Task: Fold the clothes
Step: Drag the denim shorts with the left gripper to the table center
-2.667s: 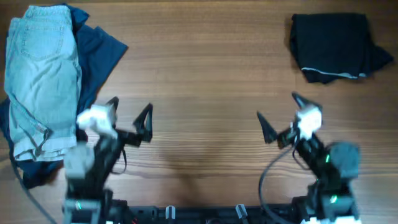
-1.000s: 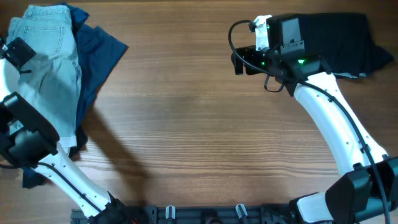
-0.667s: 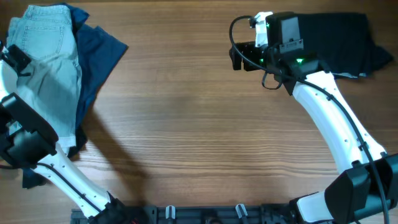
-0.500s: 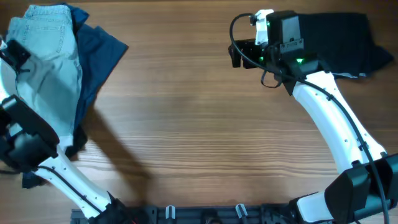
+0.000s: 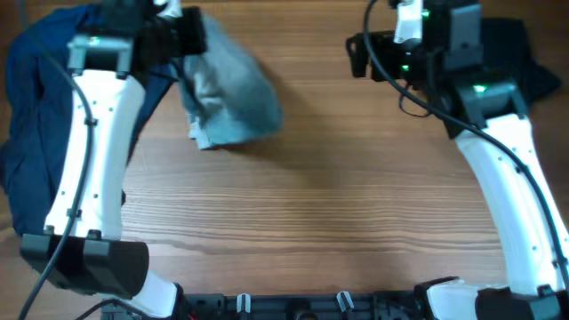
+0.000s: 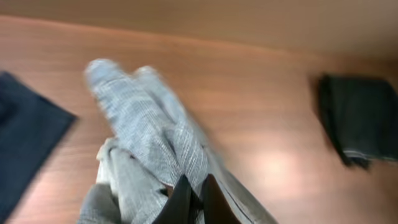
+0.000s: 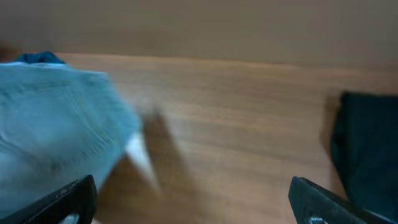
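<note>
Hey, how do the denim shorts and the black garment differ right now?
The denim shorts are light blue; the black garment is dark. The denim shorts are bunched up, pinched in the left gripper; the black garment lies folded flat on the table, with nothing holding it. Both are clothes.

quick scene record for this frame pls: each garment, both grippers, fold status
denim shorts: bunched up, hanging from the left gripper above the table; cannot tell if the low end touches the wood
left gripper: shut on the denim shorts
right gripper: open, holding nothing, beside the black garment
navy garment: spread out mostly flat at the left edge
black garment: lying at the far right of the table, not gripped
fold status: denim shorts not yet laid flat
</note>
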You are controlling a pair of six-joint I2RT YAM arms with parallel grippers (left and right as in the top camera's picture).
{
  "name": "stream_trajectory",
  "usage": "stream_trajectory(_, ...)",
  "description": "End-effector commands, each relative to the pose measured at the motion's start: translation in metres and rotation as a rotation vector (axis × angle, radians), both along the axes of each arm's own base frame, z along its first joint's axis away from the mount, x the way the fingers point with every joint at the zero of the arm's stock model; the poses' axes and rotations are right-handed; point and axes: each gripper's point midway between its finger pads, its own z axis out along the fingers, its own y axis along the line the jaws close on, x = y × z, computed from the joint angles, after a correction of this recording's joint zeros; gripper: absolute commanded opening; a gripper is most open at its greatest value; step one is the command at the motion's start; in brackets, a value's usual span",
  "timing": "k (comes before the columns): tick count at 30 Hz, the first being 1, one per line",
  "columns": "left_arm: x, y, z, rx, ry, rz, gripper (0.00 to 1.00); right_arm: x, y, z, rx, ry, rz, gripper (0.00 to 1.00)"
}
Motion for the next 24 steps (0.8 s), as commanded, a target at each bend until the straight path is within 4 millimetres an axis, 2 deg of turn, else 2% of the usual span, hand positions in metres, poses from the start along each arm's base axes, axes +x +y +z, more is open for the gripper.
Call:
stream_trajectory(1,-0.017,-0.041,0.011,-0.001,-0.019,-0.114,0.04,-0.008,-0.003,-0.015,0.006,0.078,0.014,1.0)
stream_trajectory(3,-0.03,-0.065,0.007,0.027,-0.01,-0.2,0.04,-0.013,0.001,-0.018,0.022,0.101,0.037,1.0)
stream_trajectory(4,-0.036,-0.071,0.004,0.041,0.003,-0.228,0.04,-0.015,0.004,-0.018,0.033,0.11,0.051,1.0)
stream_trajectory(5,-0.04,-0.073,0.001,0.045,0.017,-0.236,0.08,-0.016,0.005,-0.019,0.04,0.113,0.058,1.0)
stream_trajectory(6,-0.042,-0.075,0.0,0.046,0.026,-0.24,0.21,-0.016,0.006,-0.018,0.044,0.114,0.059,1.0)
stream_trajectory(7,-0.044,-0.075,-0.002,0.048,0.035,-0.242,0.5,-0.016,0.006,-0.018,0.049,0.116,0.054,1.0)
stream_trajectory(9,-0.046,-0.078,0.0,0.031,0.037,-0.256,0.61,-0.016,0.007,-0.018,0.076,0.125,0.035,1.0)
stream_trajectory(11,-0.052,-0.089,0.009,-0.027,0.025,-0.306,0.62,-0.015,0.011,-0.015,0.103,0.119,0.05,1.0)
stream_trajectory(13,-0.056,-0.088,0.016,-0.032,0.008,-0.312,0.63,-0.016,0.018,-0.012,0.128,0.116,0.079,1.0)
stream_trajectory(14,-0.052,-0.078,0.02,-0.013,-0.012,-0.283,0.64,-0.016,0.022,-0.013,0.142,0.121,0.098,1.0)
stream_trajectory(16,-0.037,-0.043,0.018,0.01,-0.003,-0.148,0.63,-0.014,0.041,-0.025,0.153,0.148,0.173,1.0)
stream_trajectory(17,-0.029,-0.025,0.011,-0.01,0.029,-0.077,0.63,-0.01,0.046,-0.036,0.146,0.169,0.185,1.0)
stream_trajectory(18,-0.017,-0.002,-0.005,-0.041,0.086,0.02,0.61,-0.006,0.05,-0.044,0.144,0.183,0.189,1.0)
stream_trajectory(19,-0.012,0.005,-0.015,-0.053,0.117,0.048,0.61,-0.004,0.05,-0.046,0.145,0.184,0.187,1.0)
stream_trajectory(22,0.006,0.014,-0.074,-0.1,0.276,0.072,0.6,0.001,0.045,-0.043,0.132,0.164,0.164,1.0)
stream_trajectory(24,0.021,0.009,-0.12,-0.118,0.362,0.072,0.62,-0.001,0.042,-0.047,0.128,0.184,0.158,1.0)
